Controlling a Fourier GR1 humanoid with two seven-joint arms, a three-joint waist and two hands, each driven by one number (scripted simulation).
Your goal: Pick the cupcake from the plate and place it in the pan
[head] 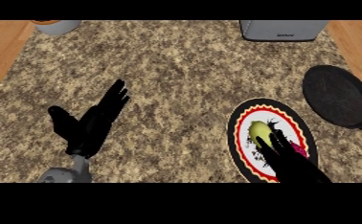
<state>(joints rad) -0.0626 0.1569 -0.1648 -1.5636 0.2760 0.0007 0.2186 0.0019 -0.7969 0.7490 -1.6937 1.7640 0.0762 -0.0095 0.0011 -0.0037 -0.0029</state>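
Right hand (288,157) over plate (242,122), fingers relaxed, touching cupcake (259,129). Curl around cupcake, lift straight, carry to pan (333,96) at right edge. Left hand (92,120) resting, fingers straight.

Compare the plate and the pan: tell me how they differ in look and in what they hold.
The plate is patterned, with a dark rim, a red-and-yellow ring and a white centre; the pan is plain dark all over. The plate carries the cupcake, with the right robot hand over it; nothing shows in the pan. The plate lies nearer the robot, the pan further right. Both lie on the counter.
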